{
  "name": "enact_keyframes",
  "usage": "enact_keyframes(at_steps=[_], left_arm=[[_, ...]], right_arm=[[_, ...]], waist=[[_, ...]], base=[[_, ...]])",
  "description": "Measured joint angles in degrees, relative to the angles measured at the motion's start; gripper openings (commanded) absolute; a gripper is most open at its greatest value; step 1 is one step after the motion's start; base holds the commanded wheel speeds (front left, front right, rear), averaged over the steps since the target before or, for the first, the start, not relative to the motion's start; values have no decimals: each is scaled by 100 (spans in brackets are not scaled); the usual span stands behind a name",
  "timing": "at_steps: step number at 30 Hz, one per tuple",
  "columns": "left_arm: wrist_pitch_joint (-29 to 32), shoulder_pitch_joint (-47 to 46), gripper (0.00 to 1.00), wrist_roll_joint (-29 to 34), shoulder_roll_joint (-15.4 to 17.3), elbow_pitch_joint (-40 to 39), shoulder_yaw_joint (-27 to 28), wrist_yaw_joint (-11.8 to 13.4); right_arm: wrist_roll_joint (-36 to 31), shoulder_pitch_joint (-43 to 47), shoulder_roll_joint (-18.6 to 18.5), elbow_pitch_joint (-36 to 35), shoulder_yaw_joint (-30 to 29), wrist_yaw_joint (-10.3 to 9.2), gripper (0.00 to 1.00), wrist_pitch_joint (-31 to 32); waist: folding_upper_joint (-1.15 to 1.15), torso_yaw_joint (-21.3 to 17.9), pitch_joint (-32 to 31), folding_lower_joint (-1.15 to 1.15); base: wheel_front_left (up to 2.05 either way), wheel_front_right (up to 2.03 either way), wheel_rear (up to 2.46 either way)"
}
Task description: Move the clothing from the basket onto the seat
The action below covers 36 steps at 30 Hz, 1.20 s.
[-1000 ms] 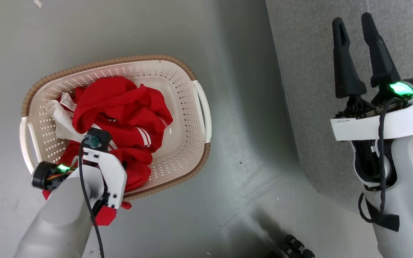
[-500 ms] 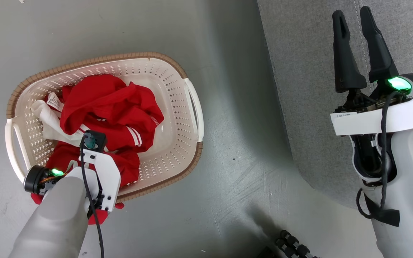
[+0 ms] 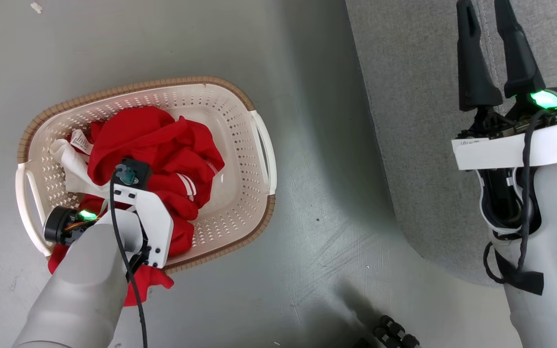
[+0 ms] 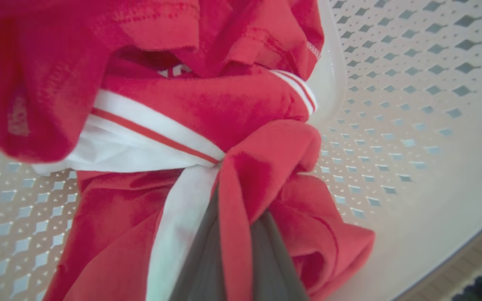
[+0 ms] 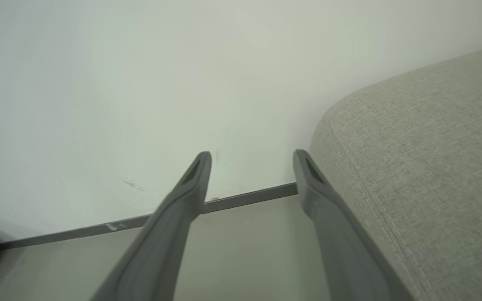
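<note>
While soft red clothing [image 3: 162, 140] lies crumpled, the perforated plastic basket [image 3: 240, 145] curves oval.

Domestic-style living area, suggested by soft furniture and laundry. A grey fabric-upholstered sofa seat [image 3: 428, 96] with a stitched seam borders a smooth grey floor [image 3: 317, 121], on which a perforated plastic laundry basket [image 3: 240, 164] with a woven-look rim holds crumpled red-and-white clothing [image 3: 157, 140]. A plain pale wall [image 5: 140, 83] meets the floor at a dark skirting strip [image 5: 245, 196].

Smooth grey floor [image 3: 307, 145] with faint scuffs, pale plain wall [image 5: 140, 62], dark skirting strip [image 5: 249, 197] between them.
</note>
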Motion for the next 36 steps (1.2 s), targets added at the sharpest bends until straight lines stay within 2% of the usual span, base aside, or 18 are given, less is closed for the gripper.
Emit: enact_keyframes(at_steps=[10, 36], left_arm=[[-436, -3, 0, -141, -5, -104, 4, -198], [-1656, 299, 0, -813, -132, -625, -98, -293]], right_arm=[[-32, -31, 0, 8, -52, 0, 100, 0], [-307, 69, -1, 294, -250, 0, 100, 0]], waist=[[0, 68, -221, 0], [0, 408, -1323, 0]], base=[[0, 0, 0], [0, 0, 0]])
